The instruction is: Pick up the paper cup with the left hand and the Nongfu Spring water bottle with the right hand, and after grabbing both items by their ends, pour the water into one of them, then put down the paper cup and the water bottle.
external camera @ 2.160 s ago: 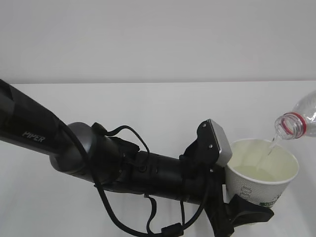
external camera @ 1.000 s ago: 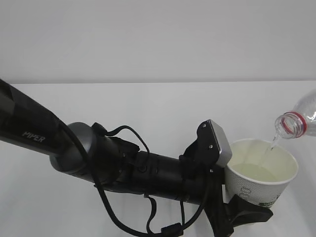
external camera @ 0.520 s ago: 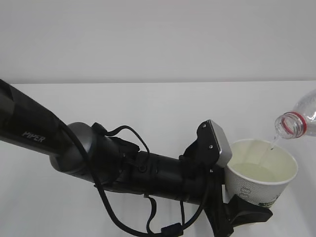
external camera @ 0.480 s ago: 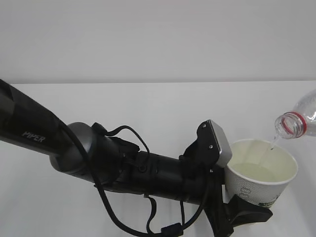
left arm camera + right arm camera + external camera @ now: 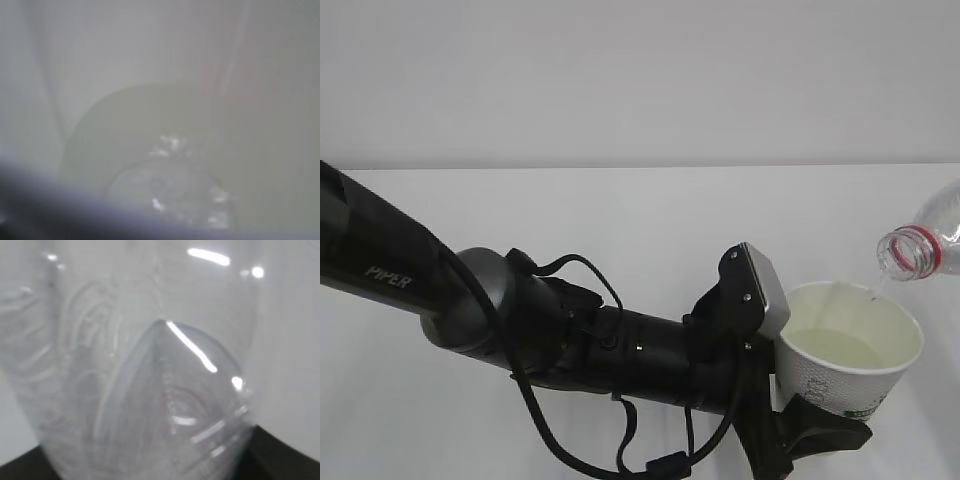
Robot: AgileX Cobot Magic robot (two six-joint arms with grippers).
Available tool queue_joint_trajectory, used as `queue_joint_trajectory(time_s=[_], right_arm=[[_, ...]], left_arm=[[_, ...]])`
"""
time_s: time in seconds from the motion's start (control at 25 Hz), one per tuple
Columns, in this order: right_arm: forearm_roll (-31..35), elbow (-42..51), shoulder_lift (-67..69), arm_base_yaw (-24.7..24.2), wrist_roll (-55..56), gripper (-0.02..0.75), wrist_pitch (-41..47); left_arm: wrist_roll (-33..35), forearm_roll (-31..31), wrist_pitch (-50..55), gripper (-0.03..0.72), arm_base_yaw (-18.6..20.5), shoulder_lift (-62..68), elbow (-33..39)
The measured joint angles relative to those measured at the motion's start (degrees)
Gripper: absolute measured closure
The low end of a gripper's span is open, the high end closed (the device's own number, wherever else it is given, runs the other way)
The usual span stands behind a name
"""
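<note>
The left hand (image 5: 807, 428) is seen as a black arm of rounded, cylindrical segments, lettered "PIPER" in white on its upper link. Black cables (image 5: 570, 268) are looped along it, and a grey plate (image 5: 765, 290) with small screws is mounted near the black gripper fingers (image 5: 830, 428).

A plain white table (image 5: 620, 220) runs back to a pale grey wall (image 5: 640, 70). Beneath the paper cup (image 5: 845, 365), held up above it, I can't tell whether anything rests on its surface.
</note>
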Motion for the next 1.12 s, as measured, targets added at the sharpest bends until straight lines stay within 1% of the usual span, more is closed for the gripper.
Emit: queue_joint_trajectory(time_s=[1.12], right_arm=[[0.2,0.0,0.0,0.0,-0.8,0.292,0.0]], left_arm=[[0.0,0.2,0.2,0.172,0.0,0.0,0.0]])
